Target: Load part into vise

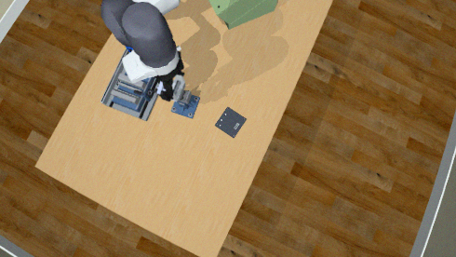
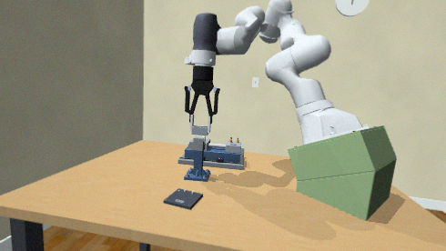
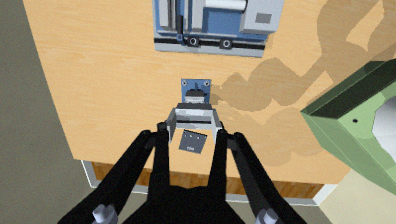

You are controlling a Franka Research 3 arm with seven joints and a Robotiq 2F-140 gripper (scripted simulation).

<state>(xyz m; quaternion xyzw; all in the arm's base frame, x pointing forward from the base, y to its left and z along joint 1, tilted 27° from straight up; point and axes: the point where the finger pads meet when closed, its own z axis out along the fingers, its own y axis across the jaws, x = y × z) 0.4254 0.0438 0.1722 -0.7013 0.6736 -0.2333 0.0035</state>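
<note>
My gripper [image 2: 200, 128] is shut on the part [image 2: 199, 131], a small grey block, and holds it in the air just above the blue V-block [image 2: 197, 164]. In the wrist view the part [image 3: 194, 116] spans the two fingertips, with the V-block [image 3: 196, 92] just beyond it. I cannot tell which way its slot faces. The vise [image 2: 218, 155] stands behind the V-block with its jaws open; it also shows in the wrist view [image 3: 215, 25] and from above [image 1: 130, 93]. The dark infeed plate [image 2: 183, 198] lies empty on the table nearer the front edge.
A large green box [image 2: 341, 170] supports the arm's base at the right of the table. From above, the V-block [image 1: 185, 106] sits between the vise and the infeed plate [image 1: 231, 122]. The arm hides part of the vise there.
</note>
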